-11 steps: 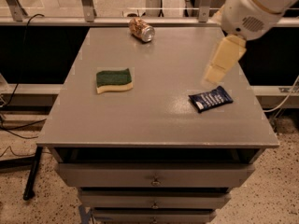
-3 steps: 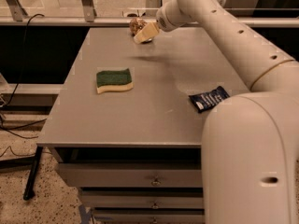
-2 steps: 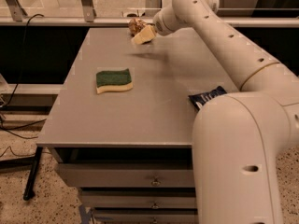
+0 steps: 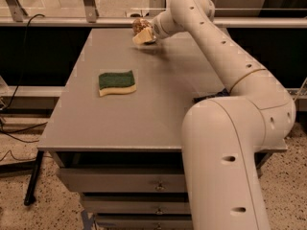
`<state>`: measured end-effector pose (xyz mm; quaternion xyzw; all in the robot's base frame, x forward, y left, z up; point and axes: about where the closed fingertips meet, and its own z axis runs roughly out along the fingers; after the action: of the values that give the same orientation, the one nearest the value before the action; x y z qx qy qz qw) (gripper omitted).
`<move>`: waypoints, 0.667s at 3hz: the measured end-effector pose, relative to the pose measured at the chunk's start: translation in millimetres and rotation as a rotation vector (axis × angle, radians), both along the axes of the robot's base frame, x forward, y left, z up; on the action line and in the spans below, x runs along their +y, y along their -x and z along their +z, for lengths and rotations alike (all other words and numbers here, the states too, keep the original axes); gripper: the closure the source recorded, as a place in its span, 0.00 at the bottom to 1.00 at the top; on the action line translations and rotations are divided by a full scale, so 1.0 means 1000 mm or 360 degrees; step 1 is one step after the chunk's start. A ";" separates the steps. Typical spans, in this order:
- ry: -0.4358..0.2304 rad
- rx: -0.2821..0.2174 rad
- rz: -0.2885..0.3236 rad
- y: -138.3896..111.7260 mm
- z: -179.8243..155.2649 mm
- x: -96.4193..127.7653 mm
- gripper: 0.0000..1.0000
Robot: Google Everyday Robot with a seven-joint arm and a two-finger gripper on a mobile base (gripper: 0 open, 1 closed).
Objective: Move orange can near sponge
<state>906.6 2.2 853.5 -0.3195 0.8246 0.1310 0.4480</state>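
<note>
The orange can [image 4: 138, 25] lies at the far edge of the grey table [image 4: 158, 104], only its mottled left part showing behind my gripper. My gripper [image 4: 143, 36] is at the can, its cream fingers right against it. The sponge [image 4: 116, 82], dark green on top with a pale yellow base, lies on the left middle of the table, well in front of the can and apart from my gripper.
My white arm [image 4: 225, 80] stretches from the lower right across the table's right side and hides most of a dark packet [image 4: 209, 98]. A railing [image 4: 86, 19] runs behind the table. Drawers [image 4: 120, 181] sit under the front edge. A black cable [image 4: 19, 123] lies on the floor at left.
The arm has swung from the right side of the table to the far edge. Over the last second the gripper has stayed at the can, shifting only slightly.
</note>
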 end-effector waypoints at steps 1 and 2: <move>-0.0031 -0.0023 0.0006 -0.006 0.001 0.002 0.49; -0.0033 -0.0060 0.0028 0.000 0.010 -0.005 0.70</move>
<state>906.9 -3.2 863.6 -0.3245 0.8117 0.1376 0.4657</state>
